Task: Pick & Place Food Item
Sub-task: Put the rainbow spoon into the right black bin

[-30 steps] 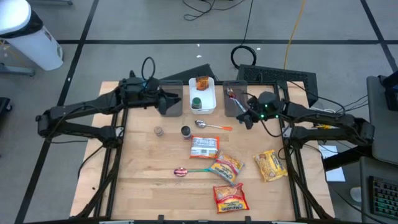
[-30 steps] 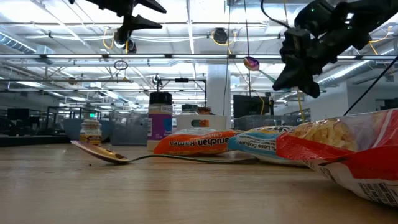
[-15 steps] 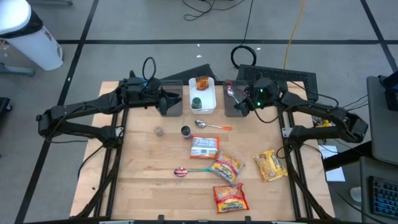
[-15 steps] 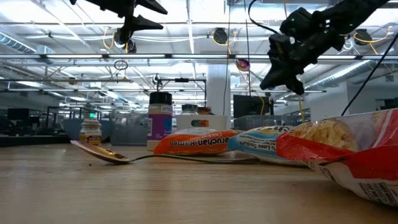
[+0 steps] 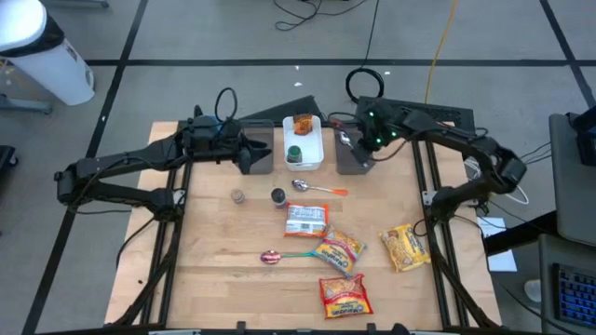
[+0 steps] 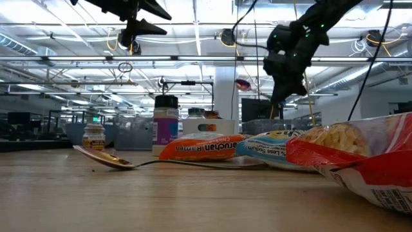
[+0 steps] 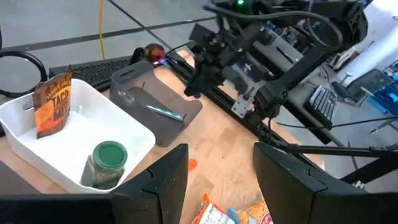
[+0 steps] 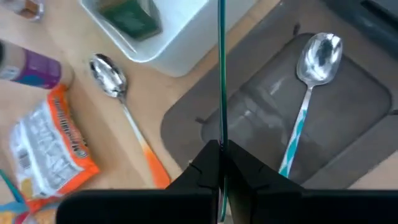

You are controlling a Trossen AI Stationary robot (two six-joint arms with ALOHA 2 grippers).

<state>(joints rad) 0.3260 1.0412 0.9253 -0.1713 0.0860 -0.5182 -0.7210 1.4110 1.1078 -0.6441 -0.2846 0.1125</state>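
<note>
My right gripper (image 5: 359,147) hangs over the right grey tray (image 5: 352,160), shut on a spoon with a thin green handle and a shiny purple bowl (image 7: 153,53). A second spoon (image 8: 309,87), teal and white in the handle, lies flat in that tray. The white bin (image 5: 313,141) at the far middle holds a taco packet (image 5: 303,123) and a green-lidded jar (image 5: 294,154). My left gripper (image 7: 214,177) hangs open over the left grey tray (image 5: 262,164), nothing between its fingers. Ramen packets (image 5: 305,220) lie on the table's middle and near right. My right gripper pinches the spoon's thin green handle (image 8: 221,134) between its two fingers (image 8: 239,163). The fingers slant down from the table's right side, and the handle runs straight out ahead of them. The spoon is lifted clear above the grey tray, bowl end (image 6: 243,84) farthest from the fingers.
An orange-handled spoon (image 5: 317,188) lies just near the bin. Two small spice jars (image 5: 238,195) (image 5: 278,196) stand left of the middle. A pink-bowled spoon (image 5: 282,255) and more snack packets (image 5: 403,247) (image 5: 344,295) lie toward the near edge.
My right gripper, still shut on the spoon, has swung toward the table's far edge and a little left, from beside the right grey tray to above it, tipping steeper downward. The spoon's bowl has dropped lower in the low view.
</note>
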